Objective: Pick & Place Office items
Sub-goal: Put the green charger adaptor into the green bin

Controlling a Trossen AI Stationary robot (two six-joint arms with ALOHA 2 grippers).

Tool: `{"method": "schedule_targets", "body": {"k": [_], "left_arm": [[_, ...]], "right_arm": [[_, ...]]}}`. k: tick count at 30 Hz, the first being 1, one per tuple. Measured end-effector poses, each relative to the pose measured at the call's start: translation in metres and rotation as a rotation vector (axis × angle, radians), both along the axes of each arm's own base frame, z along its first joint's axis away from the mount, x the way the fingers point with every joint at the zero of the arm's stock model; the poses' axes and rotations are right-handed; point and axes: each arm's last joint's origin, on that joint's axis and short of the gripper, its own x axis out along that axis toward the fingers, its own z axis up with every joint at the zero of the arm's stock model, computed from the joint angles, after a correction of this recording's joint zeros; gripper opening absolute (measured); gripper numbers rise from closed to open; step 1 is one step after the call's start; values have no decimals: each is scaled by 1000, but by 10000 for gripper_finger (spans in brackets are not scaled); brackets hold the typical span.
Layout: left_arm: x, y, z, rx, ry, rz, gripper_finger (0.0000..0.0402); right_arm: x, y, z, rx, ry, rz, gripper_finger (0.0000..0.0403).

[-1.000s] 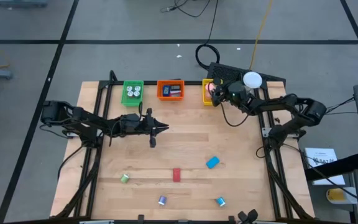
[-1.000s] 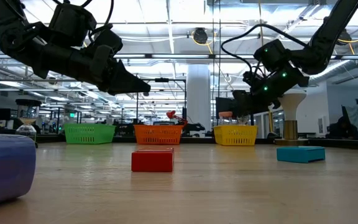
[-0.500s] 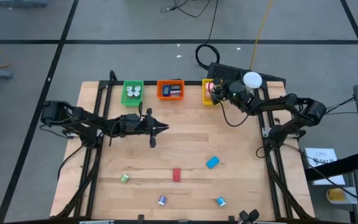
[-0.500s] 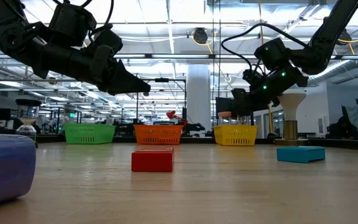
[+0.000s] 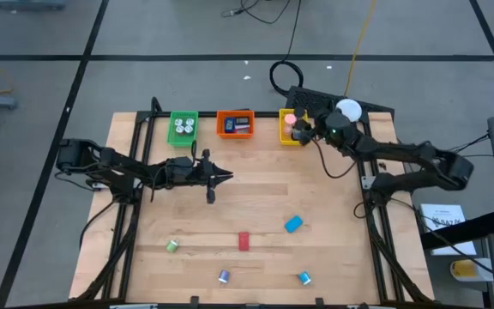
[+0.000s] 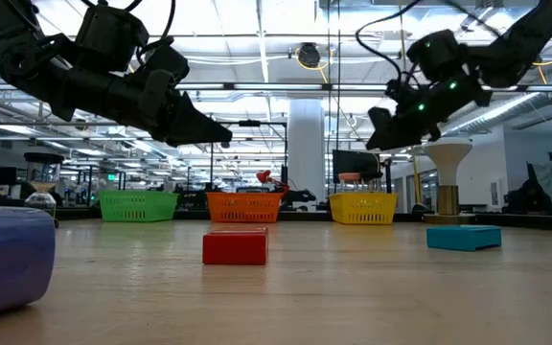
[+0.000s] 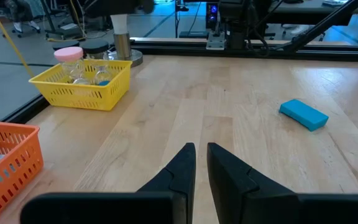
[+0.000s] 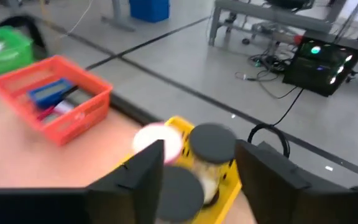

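A pale wooden table point(image 5: 256, 206) framed in black rails stands on a grey floor; only the low view shows the wide hall with bright ceiling lights behind it.

Nearest the front edge lie a purple roll point(image 5: 224, 276) and a blue cylinder point(image 5: 304, 277). In the low view the purple roll fills the near left corner, while the blue cylinder does not appear there. A little farther in sit a green roll point(image 5: 171, 245) on the left, a red block point(image 5: 243, 241) in the middle and a blue block point(image 5: 293, 224) to its right, all well apart.

The left gripper point(image 5: 227, 177) hangs over the table's middle left. Its wrist view shows the two dark fingers point(image 7: 182, 167) almost together with only a thin slit between them, gripping nothing.

Along the far edge stand a green tray point(image 5: 183, 128) with white pieces, an orange tray point(image 5: 236, 124) with a blue and dark piece, and a yellow tray point(image 5: 290, 129). The left wrist view shows lidded jars in the yellow tray, one with a pink lid point(image 7: 68, 53). The right gripper point(image 5: 303, 130) hovers above the yellow tray. Its wrist view shows the fingers point(image 8: 143, 171) apart and empty, with a pink lid and a dark lid point(image 8: 212, 140) between them below. A white funnel shape on a stand point(image 5: 347, 109) sits just right of the yellow tray.
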Motion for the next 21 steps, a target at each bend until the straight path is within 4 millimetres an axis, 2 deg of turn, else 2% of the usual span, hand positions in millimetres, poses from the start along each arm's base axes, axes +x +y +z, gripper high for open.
{"method": "schedule_targets", "body": {"k": [5,11,17,21], "left_arm": [[0,0,0,0,0,0,49],[0,0,0,-2,0,0,49],[0,0,0,0,0,0,49],[1,0,4,-4,-41,1,49]], "right_arm": [[-5,31,4,15,60,120,100],[-8,69,-16,55,-2,376,9],[-8,97,-33,121,-128,627,22],[-9,110,-36,111,-174,691,26]]}}
